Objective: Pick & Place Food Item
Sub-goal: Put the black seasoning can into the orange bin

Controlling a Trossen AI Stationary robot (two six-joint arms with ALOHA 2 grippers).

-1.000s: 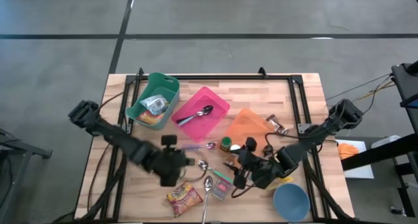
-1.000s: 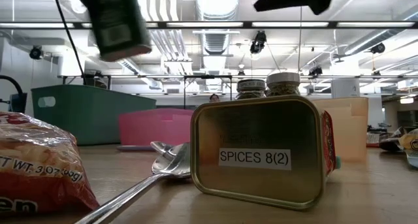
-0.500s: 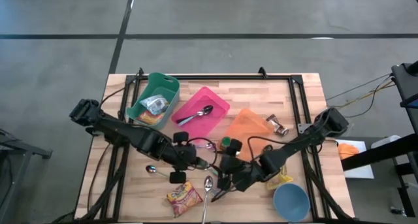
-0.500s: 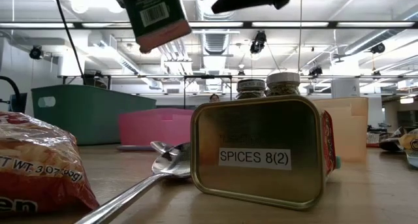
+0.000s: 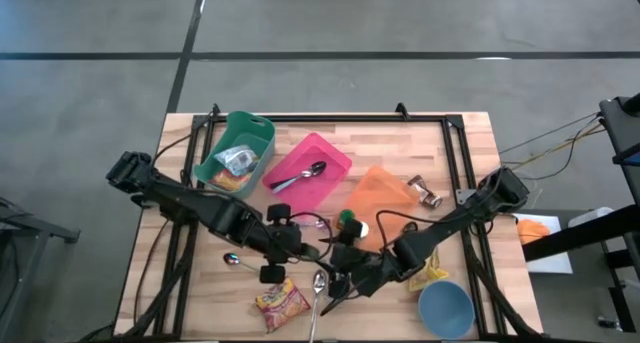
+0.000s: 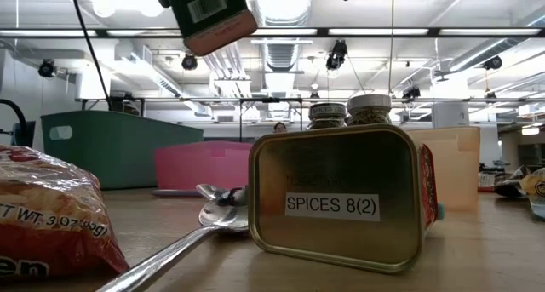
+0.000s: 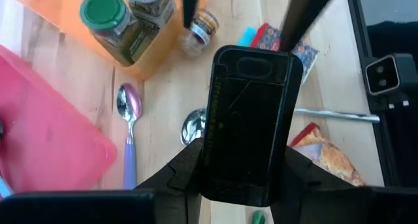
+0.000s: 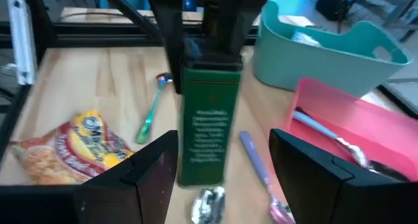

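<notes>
A dark green tin [image 8: 210, 129] with a black top [image 7: 251, 119] hangs above the middle of the table, and my left gripper [image 5: 300, 248] is shut on it. In the low view the tin [image 6: 209, 11] shows high above the tabletop, slightly tilted. My right gripper [image 5: 342, 268] is just to the tin's right and open. Its two fingers [image 8: 140, 178] stand on either side of the tin without touching it. My left gripper pinches the green tin between its two fingers [image 7: 179, 178], on two opposite sides [image 7: 212, 172] near the tin's upper end. The fingers come from above, slanting down. The tin hangs below them, nearly upright and clear of the table.
Below lie a gold tin labelled SPICES [image 6: 336, 198], a snack bag [image 5: 282, 305], spoons [image 5: 318, 283] and spice jars [image 7: 108, 18]. At the back stand a teal bin [image 5: 235, 153], a pink tray [image 5: 308, 168] and an orange tray [image 5: 380, 193]. A blue bowl [image 5: 445, 308] sits at the near right.
My left gripper has carried the green tin toward the table's right and a little up, tipping as it went, then held still. My right gripper has moved toward the table's left until its open fingers flank the tin.
</notes>
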